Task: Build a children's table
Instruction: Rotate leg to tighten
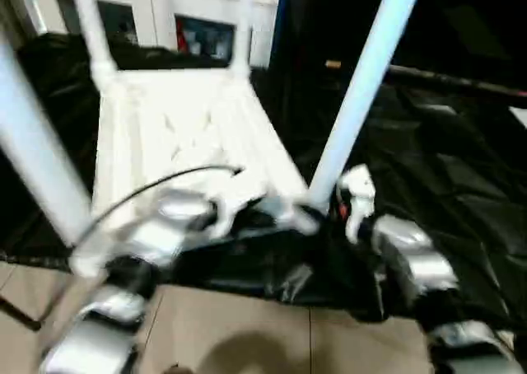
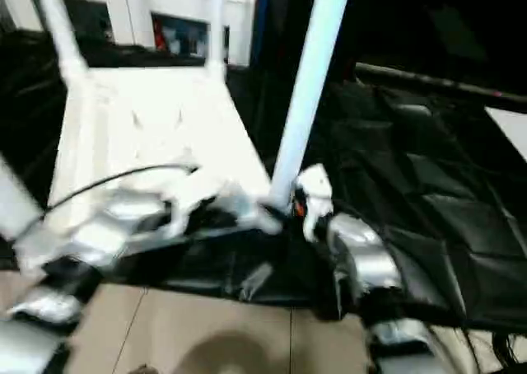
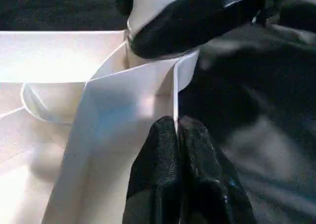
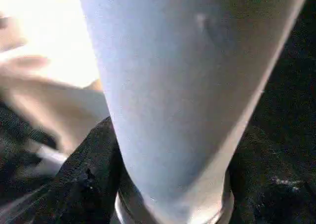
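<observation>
While tabletop (image 1: 177, 135) lies ribs-up on black-draped table (image 1: 445, 168), near-right leg (image 1: 362, 86) stands in my corner socket. My right gripper (image 4: 163, 184) straddles leg base, clamp unclear. My left gripper (image 3: 178, 160) pinches tabletop rim. Hollow plastic: light, stiff, slick; grip low.

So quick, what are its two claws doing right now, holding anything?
Left gripper: shut, pinching the thin edge wall of the white tabletop.
Right gripper: around the base of the near right leg; whether it grips yet cannot be told.
</observation>
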